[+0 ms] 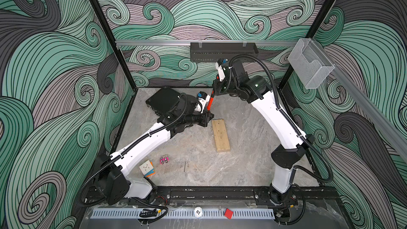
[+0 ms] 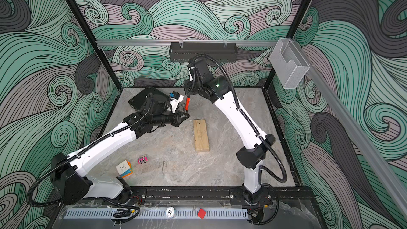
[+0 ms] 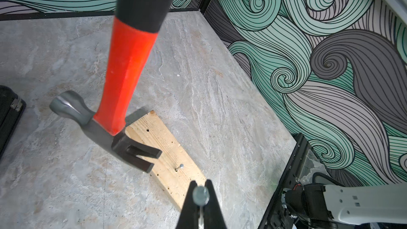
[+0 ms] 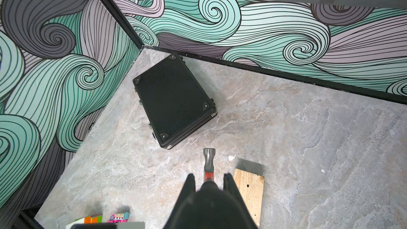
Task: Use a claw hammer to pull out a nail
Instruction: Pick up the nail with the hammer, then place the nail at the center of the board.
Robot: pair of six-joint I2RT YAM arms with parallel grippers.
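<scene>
The claw hammer hangs head down, and my right gripper is shut on its black handle. Its orange neck shows between the two arms in both top views. The grey claw is over the far end of a wooden block and points at a nail that leans out of the block. The claw stays short of that nail. My left gripper hovers by the block's far end, shut on a second nail with its head towards the camera.
A black case lies at the back left, partly under the left arm. A cube puzzle, a pink toy and a loose nail lie at the front left. A black tray hangs on the back wall.
</scene>
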